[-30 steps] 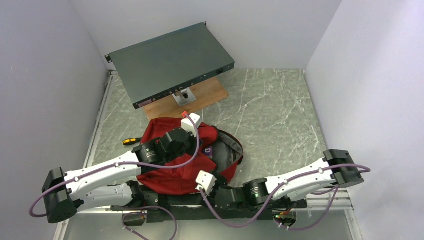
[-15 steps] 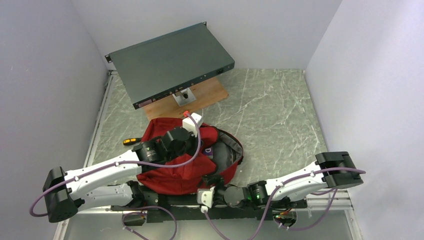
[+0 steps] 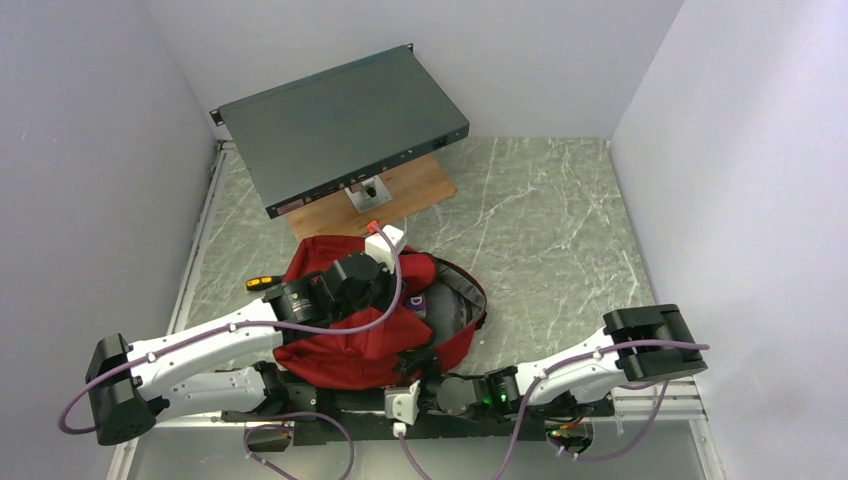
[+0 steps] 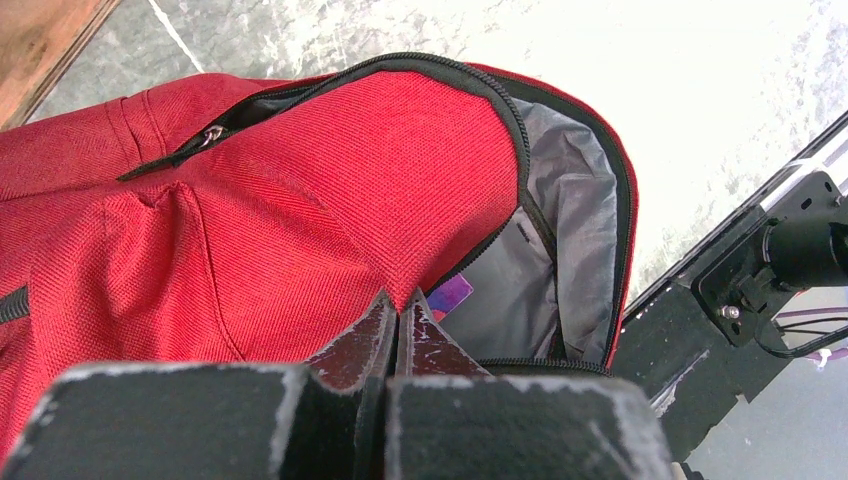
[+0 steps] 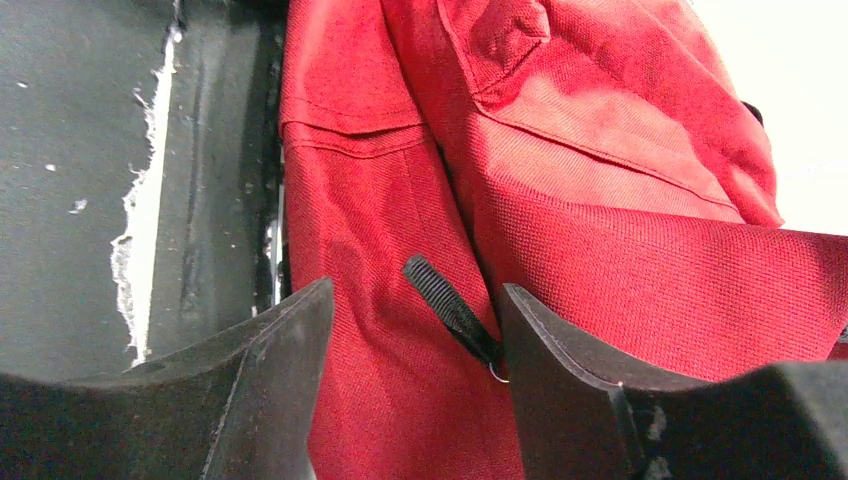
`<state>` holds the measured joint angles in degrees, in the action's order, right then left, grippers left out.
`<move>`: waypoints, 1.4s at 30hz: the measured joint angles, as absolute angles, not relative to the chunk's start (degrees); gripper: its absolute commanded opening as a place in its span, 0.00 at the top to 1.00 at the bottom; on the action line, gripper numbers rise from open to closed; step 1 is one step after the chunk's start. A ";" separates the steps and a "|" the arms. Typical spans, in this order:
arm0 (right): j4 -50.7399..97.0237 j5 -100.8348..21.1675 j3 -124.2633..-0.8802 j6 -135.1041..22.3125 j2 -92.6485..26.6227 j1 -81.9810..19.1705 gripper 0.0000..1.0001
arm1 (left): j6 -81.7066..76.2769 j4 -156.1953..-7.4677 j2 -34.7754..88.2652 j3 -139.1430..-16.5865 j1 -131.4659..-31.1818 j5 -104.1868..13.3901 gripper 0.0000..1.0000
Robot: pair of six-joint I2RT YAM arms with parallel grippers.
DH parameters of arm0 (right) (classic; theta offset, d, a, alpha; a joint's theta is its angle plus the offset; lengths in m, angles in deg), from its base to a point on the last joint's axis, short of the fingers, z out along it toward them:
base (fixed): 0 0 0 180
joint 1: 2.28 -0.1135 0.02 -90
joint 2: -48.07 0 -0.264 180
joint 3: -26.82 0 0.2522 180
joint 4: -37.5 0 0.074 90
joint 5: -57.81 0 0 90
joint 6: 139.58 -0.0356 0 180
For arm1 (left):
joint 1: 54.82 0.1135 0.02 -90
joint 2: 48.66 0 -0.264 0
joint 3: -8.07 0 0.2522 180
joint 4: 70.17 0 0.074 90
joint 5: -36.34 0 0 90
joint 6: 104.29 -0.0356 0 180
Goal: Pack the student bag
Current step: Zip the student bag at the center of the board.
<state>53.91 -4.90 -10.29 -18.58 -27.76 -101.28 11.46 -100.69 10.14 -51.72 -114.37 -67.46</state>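
Top external: bag (image 3: 340,355) lay slumped on the bench (image 3: 560,220) at its near edge, between the two arms and in front of the rack (image 3: 340,125).
Left hand (image 4: 400,312): fingers were pressed together, tips down on the red flap beside the opening; whether any cloth was nipped between them could not be told.
Opening: zip (image 4: 515,130) was undone round the top, grey lining (image 4: 575,200) showed, and a purple-edged thing (image 4: 452,293) was just visible inside.
Right hand (image 5: 415,300): spread wide, low against the bag's near side, with one finger either side of a black pull (image 5: 450,310), not gripping it.
Handling: soft cloth, probably light; it would likely sag and fold rather than keep its shape, and the mouth would likely fall shut unless held.
Hold: best taken by pinching the flap's zip edge or the pull; broad flat cloth would probably bunch or slip.
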 measured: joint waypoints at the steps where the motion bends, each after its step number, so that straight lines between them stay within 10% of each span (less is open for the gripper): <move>1: 54.44 -4.47 -10.29 -17.99 -28.35 -101.08 0.36 | 11.46 -100.78 10.12 -51.72 -114.37 -67.46 1.00; 11: 56.71 -0.95 -10.38 -15.93 -29.12 -99.36 0.99 | 11.90 -100.95 10.06 -51.72 -114.37 -67.31 1.00; 14: 55.86 -1.21 -10.40 -17.53 -27.00 -98.96 1.00 | 11.92 -100.95 10.06 -51.72 -114.35 -67.20 0.91; 20: 52.66 -3.18 -10.10 -24.98 -20.51 -97.69 1.00 | 11.44 -101.04 10.08 -51.72 -114.29 -66.98 0.28; 25: 52.64 -6.04 -7.76 -33.51 -15.46 -95.68 1.00 | 10.02 -102.28 9.18 -52.02 -114.26 -67.03 0.02; 42: 62.06 -8.53 0.61 -56.41 -10.08 -90.53 1.00 | 10.68 -104.89 -19.30 -36.85 -114.26 -52.97 0.11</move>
<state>62.06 -8.53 0.61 -56.41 -10.08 -90.53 10.68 -104.89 -19.30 -36.85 -114.26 -52.97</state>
